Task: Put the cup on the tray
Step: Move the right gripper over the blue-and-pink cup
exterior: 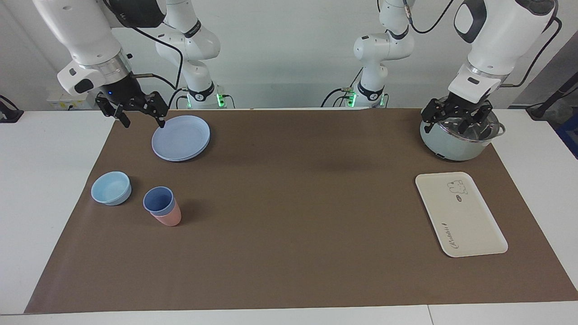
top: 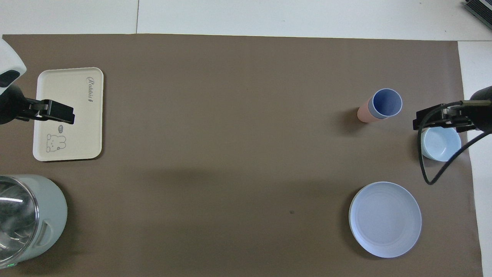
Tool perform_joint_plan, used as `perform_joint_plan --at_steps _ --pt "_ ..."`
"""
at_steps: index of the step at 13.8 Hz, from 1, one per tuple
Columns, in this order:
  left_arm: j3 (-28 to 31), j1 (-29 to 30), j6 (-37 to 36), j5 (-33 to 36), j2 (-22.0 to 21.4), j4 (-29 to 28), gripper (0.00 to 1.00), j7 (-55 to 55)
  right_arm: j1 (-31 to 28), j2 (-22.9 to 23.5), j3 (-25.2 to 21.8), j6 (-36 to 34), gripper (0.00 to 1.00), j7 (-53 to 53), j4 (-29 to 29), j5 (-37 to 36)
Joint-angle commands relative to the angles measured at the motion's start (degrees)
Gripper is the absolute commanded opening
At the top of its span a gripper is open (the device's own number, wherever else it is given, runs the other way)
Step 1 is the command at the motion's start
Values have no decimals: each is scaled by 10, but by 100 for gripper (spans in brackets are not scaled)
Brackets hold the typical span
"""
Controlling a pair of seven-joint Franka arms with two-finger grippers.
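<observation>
The medium-blue cup [exterior: 158,200] stands nested inside a pink tumbler [exterior: 169,219] toward the right arm's end of the table; it also shows in the overhead view [top: 386,103]. The cream-white tray [exterior: 460,215] with the bear print lies flat toward the left arm's end, with nothing on it; it also shows in the overhead view [top: 82,127]. My right gripper [exterior: 141,118] is open and empty, raised near the bowl and cups. My left gripper [exterior: 454,123] is open and empty, raised near the tray.
A squat light-blue bowl [exterior: 111,188] sits beside the nested cups, toward the table's end. The pale green pot with a steel inside stands nearer to the robots than the tray. A brown mat [exterior: 293,203] covers the table.
</observation>
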Motion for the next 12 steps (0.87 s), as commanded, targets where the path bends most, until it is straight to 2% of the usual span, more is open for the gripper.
perform_joint_plan --at_steps 1,7,10,12 --pt "-1 7 8 -8 -15 -18 100 9 -1 -18 0 -1 99 -14 -22 10" --pt "-1 7 8 -8 -15 -18 100 8 -10 -25 -4 -12 99 -7 -19 13" --pt "-1 7 7 -8 -14 -18 100 8 -34 -16 -6 24 92 73 -19 13" --pt "-1 7 8 -8 -15 -18 100 8 -51 7 -7 49 91 122 -13 17"
